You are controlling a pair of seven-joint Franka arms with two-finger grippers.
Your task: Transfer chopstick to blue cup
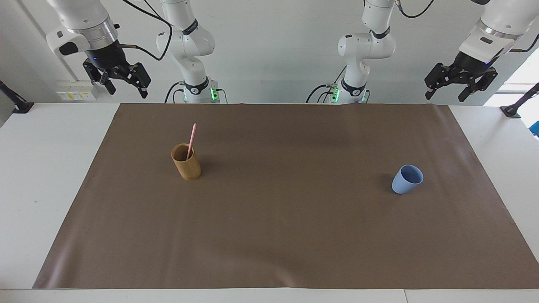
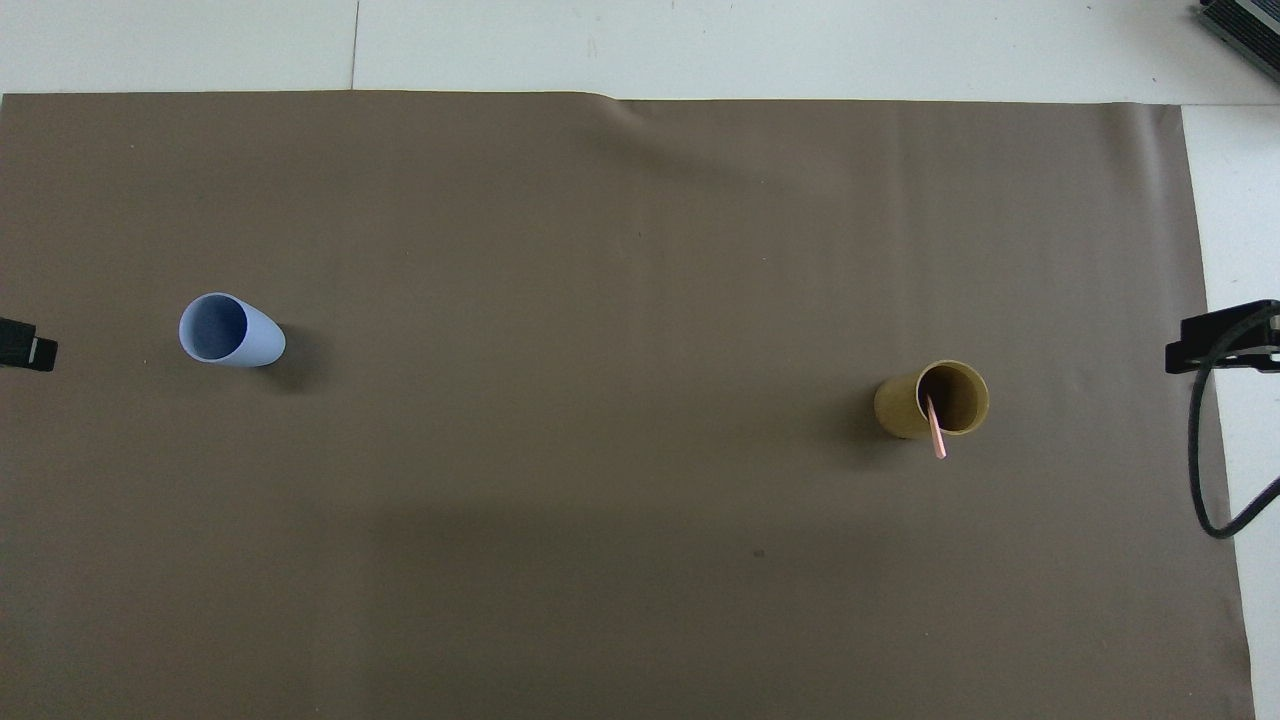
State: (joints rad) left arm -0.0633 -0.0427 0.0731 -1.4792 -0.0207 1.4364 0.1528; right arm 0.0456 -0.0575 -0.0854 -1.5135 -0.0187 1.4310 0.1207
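The pale pink chopstick [image 1: 192, 139] [image 2: 936, 435] stands slanted in a tan cylindrical cup [image 1: 187, 166] [image 2: 905, 405], its top leaning over the rim toward the robots. That cup sits toward the right arm's end of the table. The blue cup [image 1: 406, 180] [image 2: 240, 335] stands upright and empty toward the left arm's end. My right gripper [image 1: 128, 91] hangs open high over the middle of the table's edge at its own end, holding nothing. My left gripper [image 1: 444, 97] hangs open likewise at its end, waiting.
A brown mat [image 1: 269, 235] covers most of the white table. Black clamp mounts stand at the table's two corners nearest the robots [image 1: 19, 107] [image 1: 511, 110].
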